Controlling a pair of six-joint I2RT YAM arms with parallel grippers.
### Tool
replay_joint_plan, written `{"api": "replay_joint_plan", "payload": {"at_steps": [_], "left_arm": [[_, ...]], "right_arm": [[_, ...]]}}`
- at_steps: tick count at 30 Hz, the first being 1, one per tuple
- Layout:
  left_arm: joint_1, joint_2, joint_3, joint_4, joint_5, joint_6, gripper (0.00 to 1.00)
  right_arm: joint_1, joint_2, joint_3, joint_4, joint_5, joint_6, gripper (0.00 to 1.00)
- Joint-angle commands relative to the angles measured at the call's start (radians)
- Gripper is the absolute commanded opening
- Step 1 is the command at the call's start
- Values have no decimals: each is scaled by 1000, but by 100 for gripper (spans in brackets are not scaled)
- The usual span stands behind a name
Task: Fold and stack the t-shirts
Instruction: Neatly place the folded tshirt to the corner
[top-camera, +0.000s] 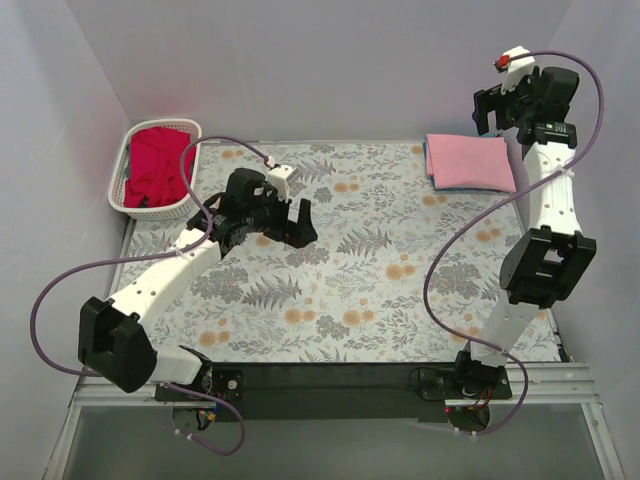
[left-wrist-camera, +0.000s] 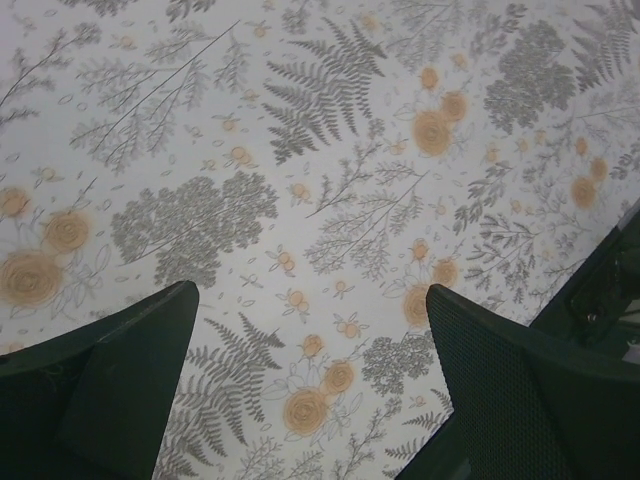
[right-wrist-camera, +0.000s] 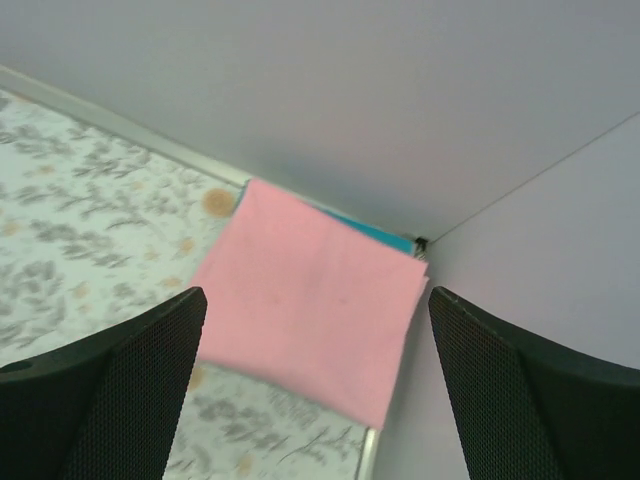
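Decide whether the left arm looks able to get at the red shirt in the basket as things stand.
Probably yes. The left pincer is open over bare tablecloth beside the basket. The red shirt lies uncovered in its open top, and nothing stands between.

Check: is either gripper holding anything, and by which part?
Nothing held. Left gripper open over the floral tablecloth; right gripper open, up above the folded pink t-shirt.
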Motion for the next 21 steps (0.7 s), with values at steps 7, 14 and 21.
{"api": "replay_joint_plan", "payload": {"at_steps": [7,14,21], "left_arm": [[216,52,43,-206,-43,45,98],[319,33,-95,-194,-52,60,98],[319,-17,-225,-155,-75,33,98]], "right_arm": [[6,-371,-455,-375,-212,167,98],[45,-552,-776,-389,-232,145,98],[163,-691,-959,-372,-152,139,98]]}}
